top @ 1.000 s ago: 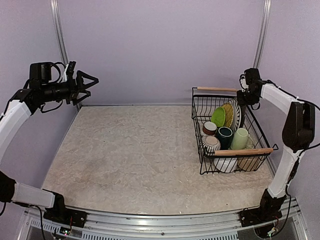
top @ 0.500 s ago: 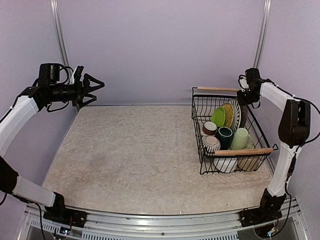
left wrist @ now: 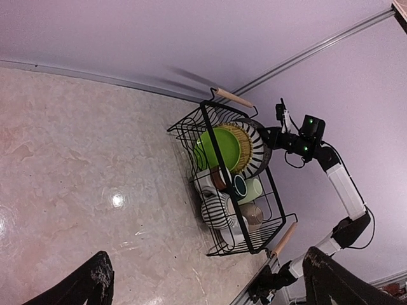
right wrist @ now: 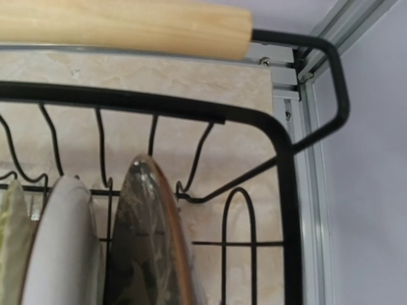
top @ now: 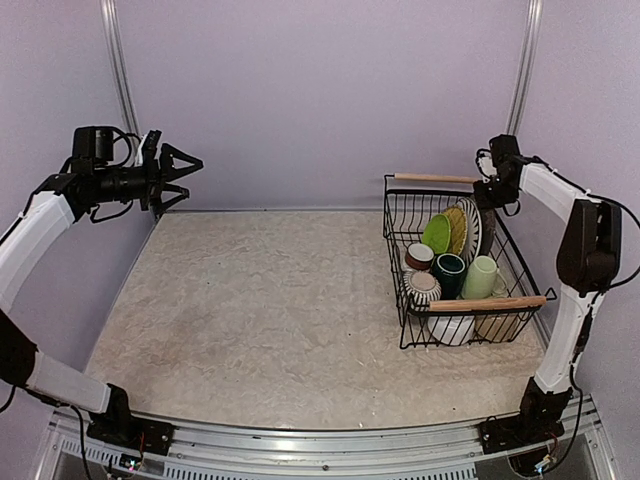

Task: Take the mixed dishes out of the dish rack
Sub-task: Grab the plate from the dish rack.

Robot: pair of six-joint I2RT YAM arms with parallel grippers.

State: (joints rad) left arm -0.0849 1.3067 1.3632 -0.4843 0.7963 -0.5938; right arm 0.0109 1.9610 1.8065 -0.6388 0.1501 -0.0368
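Note:
The dish rack (top: 400, 290) stands at the right of the table, full of mixed dishes. A lime-green plate (top: 436, 234), a yellowish plate (top: 456, 228) and a striped plate (top: 470, 228) stand upright at its far end. A brown-white mug (top: 419, 256), dark teal mug (top: 449, 272), pale green mug (top: 481, 277) and striped cup (top: 422, 288) sit in the middle, and a white bowl (top: 452, 328) sits at the near end. My left gripper (top: 180, 170) is open and empty, high at the far left. My right gripper (top: 487, 195) is at the rack's far right corner, closed on the rim of the dark patterned plate (right wrist: 143, 241); its fingers do not show.
The rack's two wooden handles (top: 488, 302) (right wrist: 121, 25) run along its near and far ends. The purple back wall and the right frame rail (right wrist: 311, 190) lie close behind and beside the rack. The beige tabletop (top: 260, 300) spreads left of the rack.
My left gripper swung a little to the right and then slightly back left, staying open. The right arm and the dishes have barely moved.

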